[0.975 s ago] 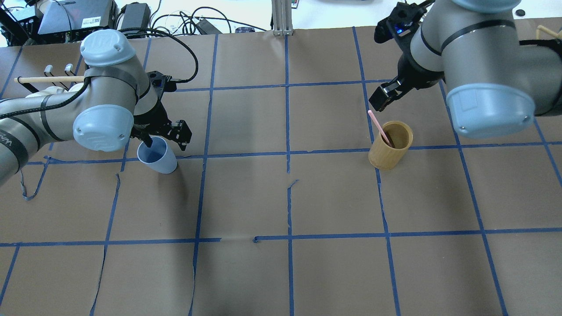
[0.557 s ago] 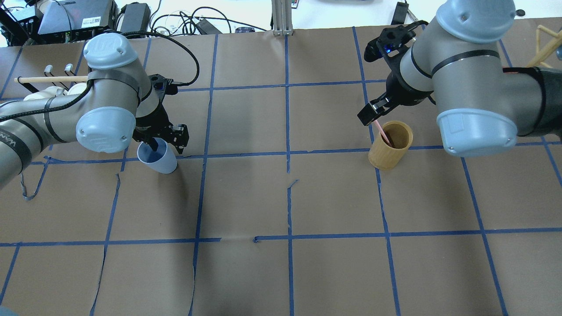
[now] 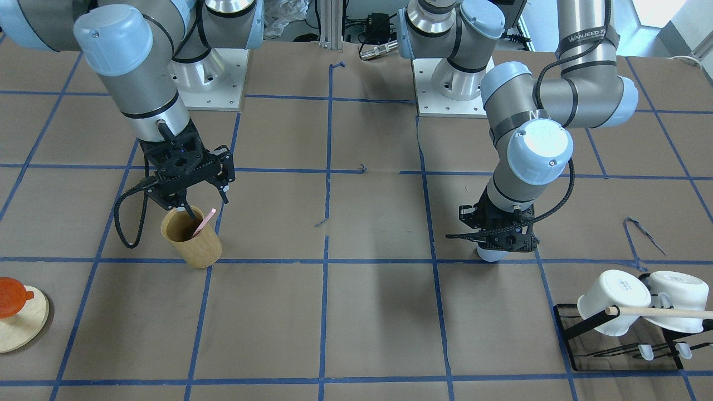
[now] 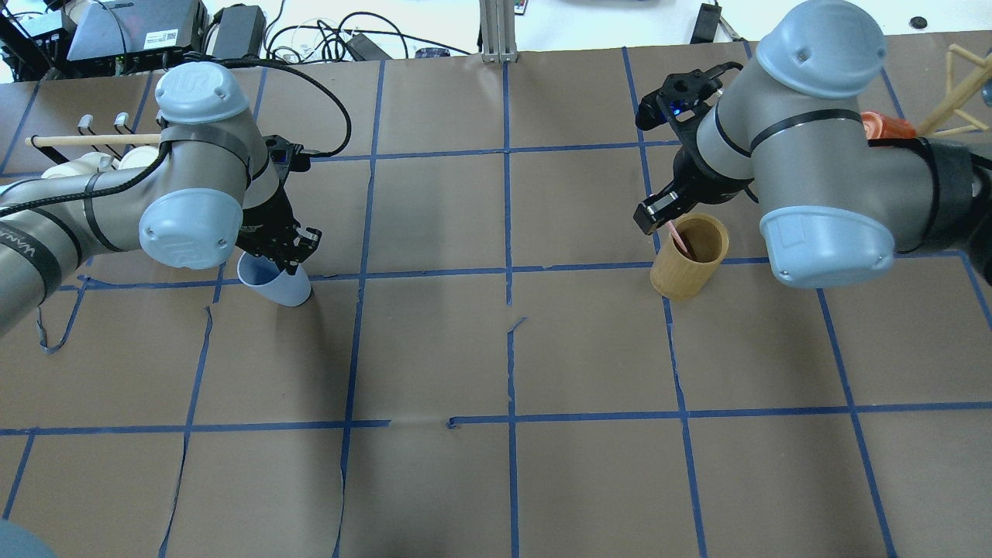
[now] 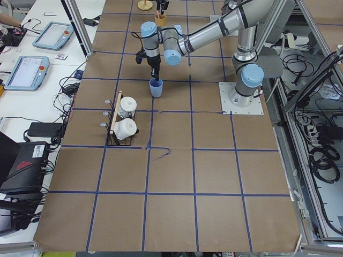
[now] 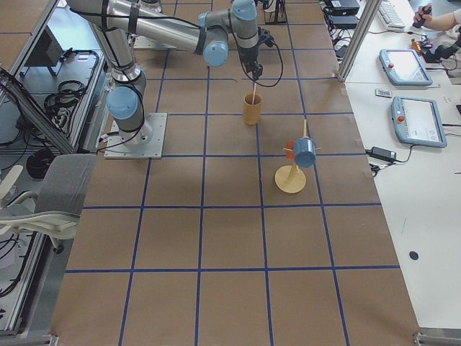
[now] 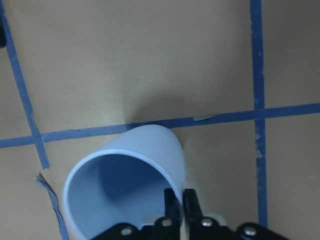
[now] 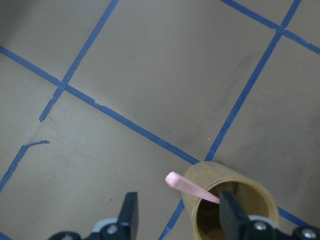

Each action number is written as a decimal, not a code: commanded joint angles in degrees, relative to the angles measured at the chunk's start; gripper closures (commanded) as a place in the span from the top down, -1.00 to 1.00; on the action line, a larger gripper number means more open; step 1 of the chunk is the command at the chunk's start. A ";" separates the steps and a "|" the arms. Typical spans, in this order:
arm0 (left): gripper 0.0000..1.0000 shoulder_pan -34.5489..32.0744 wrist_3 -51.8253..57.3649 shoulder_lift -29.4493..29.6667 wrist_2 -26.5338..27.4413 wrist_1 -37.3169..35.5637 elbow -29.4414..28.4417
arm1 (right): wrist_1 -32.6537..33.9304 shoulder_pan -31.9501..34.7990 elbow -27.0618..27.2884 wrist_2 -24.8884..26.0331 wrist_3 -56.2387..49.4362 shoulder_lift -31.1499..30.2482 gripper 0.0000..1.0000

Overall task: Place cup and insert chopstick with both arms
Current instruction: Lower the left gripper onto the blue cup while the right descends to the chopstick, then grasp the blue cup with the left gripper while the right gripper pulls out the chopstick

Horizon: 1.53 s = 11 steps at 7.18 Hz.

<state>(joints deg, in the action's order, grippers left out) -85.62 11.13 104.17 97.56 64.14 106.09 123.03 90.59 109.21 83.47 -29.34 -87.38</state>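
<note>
The light blue cup (image 4: 277,285) stands upright on the left half of the table and also shows in the left wrist view (image 7: 125,185). My left gripper (image 4: 288,260) is shut on its rim, one finger inside and one outside (image 7: 180,200). In the front view the left gripper (image 3: 498,245) hides most of the cup (image 3: 490,255). The pink chopstick (image 4: 680,239) leans in the tan wooden holder (image 4: 690,267). My right gripper (image 4: 663,221) is open just above the holder. Its fingers straddle the chopstick's upper end (image 8: 190,187) without touching it.
A black rack with white mugs (image 3: 629,312) and a long wooden rod stands near the left arm (image 4: 85,155). A wooden stand (image 3: 16,317) with an orange piece sits beyond the right arm. Blue tape lines grid the brown paper.
My left gripper has closed on the cup's rim. My right gripper has come down and toward the holder and now straddles the chopstick's top.
</note>
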 commanded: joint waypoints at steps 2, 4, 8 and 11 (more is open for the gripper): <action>-1.00 -5.66 -12.37 -0.63 -0.44 2.47 -3.77 | 4.66 0.03 0.12 -0.15 0.25 1.33 0.23; -1.00 -13.66 -33.61 0.77 -4.88 2.39 -7.45 | 4.41 -0.06 -0.05 -0.33 0.69 1.51 -0.22; -1.00 -24.57 -62.05 8.66 -9.20 -2.44 -14.67 | 4.49 -0.06 -0.40 -0.33 0.60 1.42 -0.57; -1.00 -25.47 -69.21 11.84 -15.10 -4.73 -17.31 | 3.88 -0.06 -2.85 -0.07 0.86 1.25 -0.72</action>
<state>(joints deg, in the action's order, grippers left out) -110.72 -55.98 115.11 84.80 59.42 89.72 127.30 90.53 107.80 83.20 -28.56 -86.04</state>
